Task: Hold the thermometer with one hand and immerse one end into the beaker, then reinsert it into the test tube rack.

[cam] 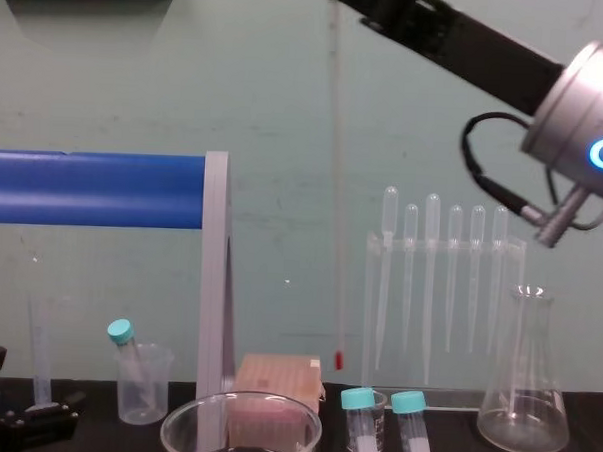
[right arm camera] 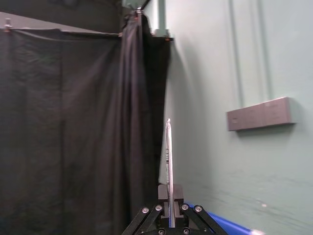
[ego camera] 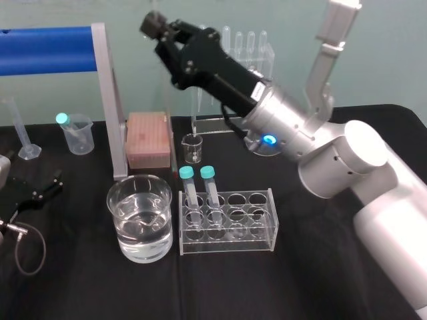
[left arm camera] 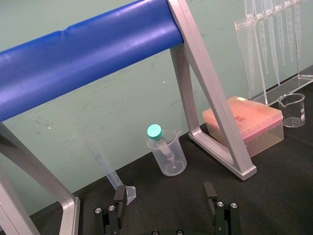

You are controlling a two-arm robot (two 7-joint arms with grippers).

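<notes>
The right claw [right arm camera: 170, 192] is raised high over the back of the worktop [ego camera: 300, 280], pressed together on the upper part of the thermometer [cam: 335, 187]. In the right wrist view the glass rod stands straight up out of the black fingers [right arm camera: 164, 192]. It carries small dark marks that are too small to read. In the chest view the thermometer hangs upright in the air, with its red lower tip just above the right edge of the pink box [cam: 275, 380] and just left of the pipette stand [cam: 446, 242]. The tip is clear of the beaker [ego camera: 140, 247], which holds water and stands at the front of the worktop. The rack [ego camera: 270, 220] stands just beside the beaker, and two teal-capped tubes [ego camera: 187, 183] stand in its left end. The left claw [left arm camera: 165, 196] rests low at the left edge of the worktop with its fingers spread and nothing between them.
</notes>
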